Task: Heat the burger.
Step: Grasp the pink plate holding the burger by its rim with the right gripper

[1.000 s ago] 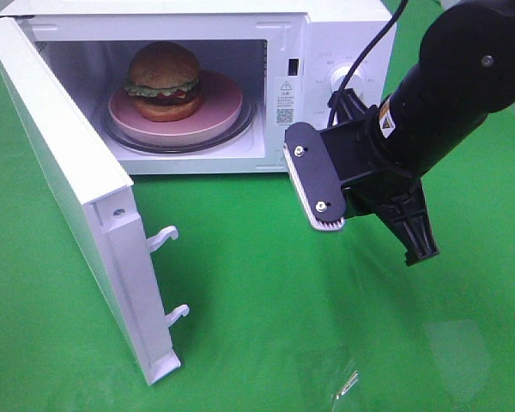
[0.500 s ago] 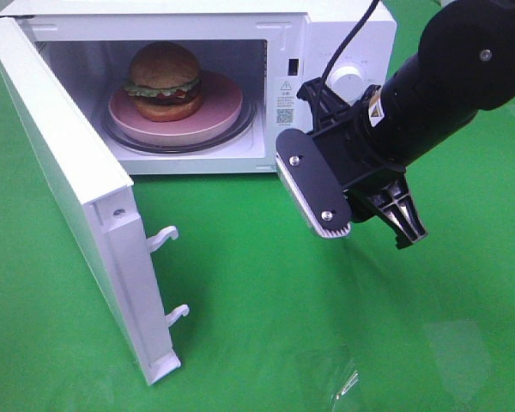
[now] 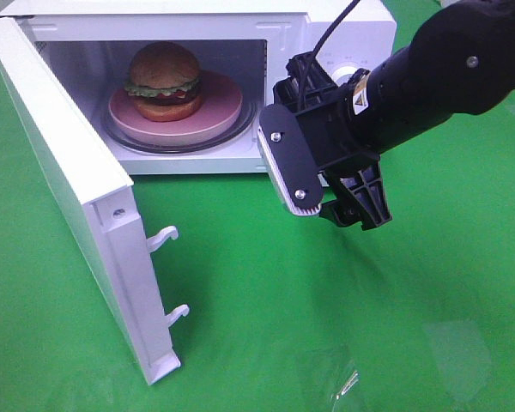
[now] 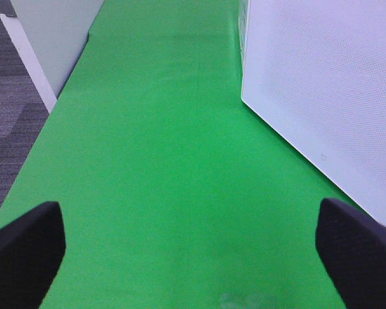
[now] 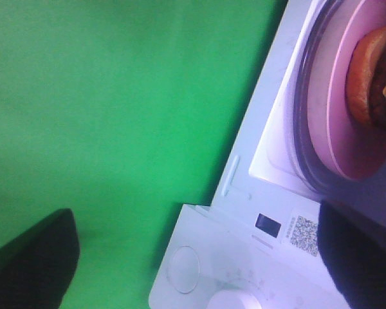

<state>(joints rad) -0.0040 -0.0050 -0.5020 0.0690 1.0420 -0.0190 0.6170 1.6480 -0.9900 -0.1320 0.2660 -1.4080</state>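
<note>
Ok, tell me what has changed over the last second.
The right gripper swung left and up, from over the green cloth toward the front of the microwave, beside its opening. Its jaws stand open and empty. Nothing was grasped or released. The burger stays on the pink plate inside, and the door stays wide open.

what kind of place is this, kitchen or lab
Probably a robot test bench, not a kitchen: a microwave on a green cloth, grey office carpet beside it, and a robot arm.
</note>
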